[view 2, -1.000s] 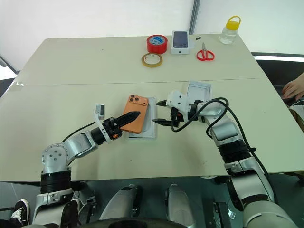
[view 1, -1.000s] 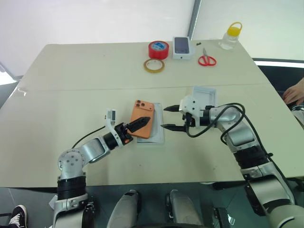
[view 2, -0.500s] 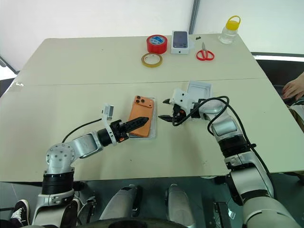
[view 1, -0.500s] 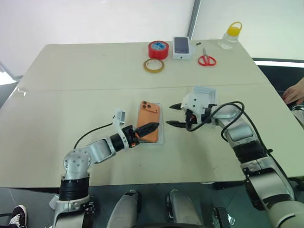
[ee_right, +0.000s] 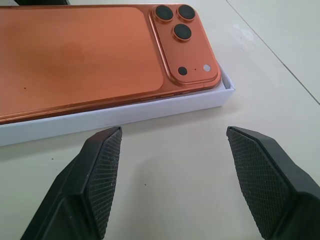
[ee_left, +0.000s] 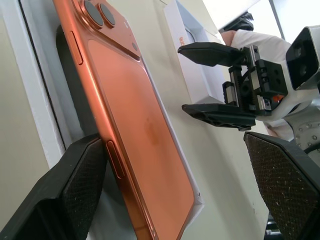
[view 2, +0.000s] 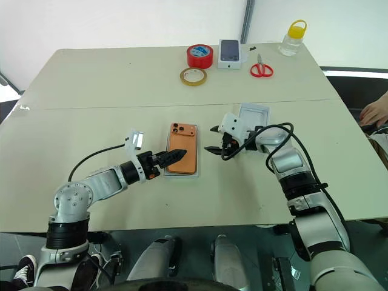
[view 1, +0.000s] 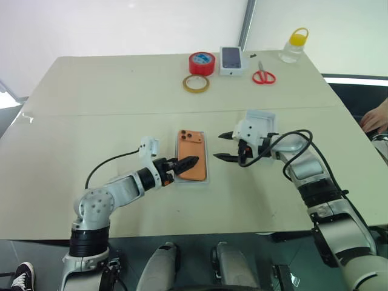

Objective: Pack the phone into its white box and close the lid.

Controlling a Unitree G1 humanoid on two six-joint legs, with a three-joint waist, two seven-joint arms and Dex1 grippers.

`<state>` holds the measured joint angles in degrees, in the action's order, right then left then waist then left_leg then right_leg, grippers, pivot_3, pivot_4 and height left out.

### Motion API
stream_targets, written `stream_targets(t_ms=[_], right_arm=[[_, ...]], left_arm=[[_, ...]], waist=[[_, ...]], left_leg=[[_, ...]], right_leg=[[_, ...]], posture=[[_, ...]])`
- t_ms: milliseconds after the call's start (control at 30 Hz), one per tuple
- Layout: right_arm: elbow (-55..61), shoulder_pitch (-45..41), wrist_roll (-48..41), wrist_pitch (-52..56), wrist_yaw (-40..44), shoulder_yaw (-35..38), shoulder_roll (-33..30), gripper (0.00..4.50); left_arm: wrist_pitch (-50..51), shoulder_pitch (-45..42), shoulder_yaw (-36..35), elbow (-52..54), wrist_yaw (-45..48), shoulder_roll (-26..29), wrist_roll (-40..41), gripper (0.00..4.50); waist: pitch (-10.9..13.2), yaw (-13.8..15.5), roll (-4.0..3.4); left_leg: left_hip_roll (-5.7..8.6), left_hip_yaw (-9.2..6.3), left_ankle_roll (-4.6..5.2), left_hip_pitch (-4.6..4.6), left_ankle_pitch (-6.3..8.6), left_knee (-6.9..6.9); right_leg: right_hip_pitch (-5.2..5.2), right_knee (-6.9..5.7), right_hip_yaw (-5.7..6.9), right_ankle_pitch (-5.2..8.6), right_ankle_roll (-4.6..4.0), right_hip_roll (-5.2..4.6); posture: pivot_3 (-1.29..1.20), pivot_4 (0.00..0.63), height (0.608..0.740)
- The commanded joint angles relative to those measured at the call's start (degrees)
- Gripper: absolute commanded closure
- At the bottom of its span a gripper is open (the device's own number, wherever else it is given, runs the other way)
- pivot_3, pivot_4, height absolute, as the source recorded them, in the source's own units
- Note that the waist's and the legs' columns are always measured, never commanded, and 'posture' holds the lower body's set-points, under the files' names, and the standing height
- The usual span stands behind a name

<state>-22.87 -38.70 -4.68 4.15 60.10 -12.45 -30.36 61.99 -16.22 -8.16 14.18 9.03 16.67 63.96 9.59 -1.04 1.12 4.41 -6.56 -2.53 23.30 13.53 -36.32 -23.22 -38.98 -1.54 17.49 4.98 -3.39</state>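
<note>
The orange phone lies back up in the white box at mid-table, its camera cluster at the far end. In the left wrist view the phone's long edge on my left gripper's side stands a little above the box wall. My left gripper is open at the phone's near left corner, with one finger close beside that edge. My right gripper is open and empty, just right of the box. The lid lies inner face up behind the right gripper.
Along the far edge stand a red tape roll, a yellowish tape ring, a smaller white box with a dark phone picture, red scissors and a yellow-capped bottle. A person's hand rests at the right edge.
The phone, skewed and tilted across the box before, now lies squared up inside it. My left gripper rolled and stayed at the phone's near corner. My right gripper drew back a little to the right.
</note>
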Motion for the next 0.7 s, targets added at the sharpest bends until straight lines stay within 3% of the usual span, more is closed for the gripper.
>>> stream_targets(t_ms=[33,500,533,600,633,700], right_arm=[[0.69,-1.12,-0.26,-1.28,-0.20,1.70,-0.17,0.98],[0.95,-1.02,-0.99,-0.84,-0.23,1.94,0.49,0.98],[1.56,-0.75,-1.75,-0.50,0.49,2.20,0.34,1.24],[1.94,-0.74,-2.79,0.92,0.66,2.87,0.30,1.83],[1.83,-0.85,-2.50,0.63,0.45,2.85,0.11,2.35],[1.76,-0.83,-1.92,-0.18,0.73,2.64,-0.23,3.35]], left_arm=[[0.81,-0.21,-3.25,1.69,-0.77,1.38,2.46,0.03],[-0.89,-1.74,-5.52,2.75,0.53,6.45,1.78,0.03],[-2.19,-1.71,-5.36,2.15,1.28,7.12,-0.09,0.01],[-3.52,-1.80,-6.17,0.70,2.32,7.75,-1.24,0.55],[-5.34,-1.96,-5.57,0.37,2.97,8.68,-3.97,0.85],[-7.61,-2.52,-5.37,-0.92,3.29,9.47,-7.29,1.86]], waist=[[0.00,-0.09,0.00],[0.00,0.14,0.00],[0.01,0.15,0.00],[0.01,0.12,-0.01],[0.01,0.13,-0.01],[0.01,0.14,-0.01]], left_leg=[[0.00,0.00,0.00,0.00,0.00,0.00],[0.00,0.00,0.00,0.01,0.00,0.00],[0.00,0.00,0.00,0.02,0.00,0.00],[0.00,0.00,0.00,0.02,0.00,0.00],[0.00,0.00,0.00,0.01,0.00,0.00],[0.00,0.00,0.00,0.01,0.00,0.00]], right_leg=[[0.00,0.00,0.00,0.00,0.00,0.00],[-0.01,0.00,0.00,0.00,0.00,0.00],[-0.01,0.00,0.00,0.00,0.00,0.00],[-0.01,0.00,0.00,0.00,0.00,0.00],[-0.01,0.00,0.00,0.00,0.00,0.00],[-0.02,0.00,0.01,0.00,0.00,0.00]], posture=[[0.00,0.150,0.740],[0.00,0.150,0.740],[0.00,0.150,0.740],[0.00,0.150,0.740],[0.00,0.150,0.740],[0.00,0.150,0.740]])
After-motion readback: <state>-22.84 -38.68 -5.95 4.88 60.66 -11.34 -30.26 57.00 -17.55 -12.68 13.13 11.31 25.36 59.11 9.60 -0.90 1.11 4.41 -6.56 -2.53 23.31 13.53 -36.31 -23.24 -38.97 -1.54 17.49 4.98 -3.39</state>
